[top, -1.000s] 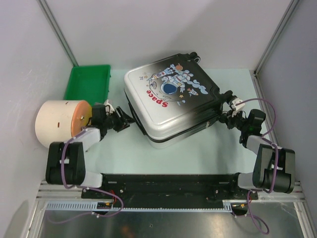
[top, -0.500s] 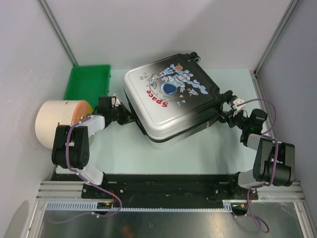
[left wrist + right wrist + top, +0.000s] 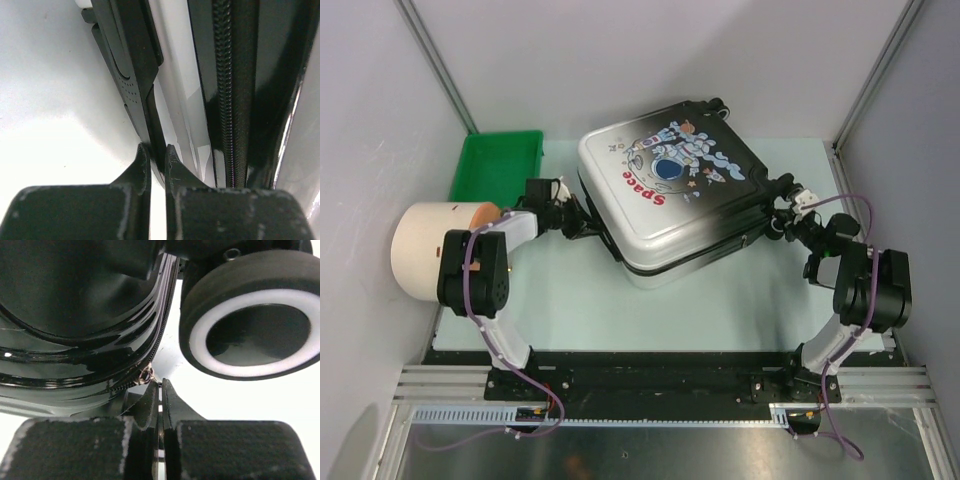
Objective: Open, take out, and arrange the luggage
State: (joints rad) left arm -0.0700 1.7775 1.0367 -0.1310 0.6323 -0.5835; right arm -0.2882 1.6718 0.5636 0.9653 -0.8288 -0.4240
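Note:
The luggage (image 3: 670, 185), a hard shell fading from black to white with an astronaut and a red "Space" print, lies flat mid-table and closed. My left gripper (image 3: 582, 226) is at its left side; in the left wrist view the left gripper (image 3: 156, 148) is shut on the thin black side handle (image 3: 131, 75), beside the zipper track (image 3: 230, 100). My right gripper (image 3: 783, 216) is at the luggage's right corner; in the right wrist view the right gripper (image 3: 160, 383) is shut on the zipper pull, whose metal ring (image 3: 146, 375) shows just left of a black wheel (image 3: 250, 325).
A green plastic tray (image 3: 498, 165) stands at the back left. A cream cylinder (image 3: 432, 245) with an orange end lies on its side just left of the left arm. Grey walls close in the back and both sides.
My left gripper moved in to the luggage's left side and shut on the side handle. The luggage shifted back and turned slightly. The right gripper stayed shut, following the corner.

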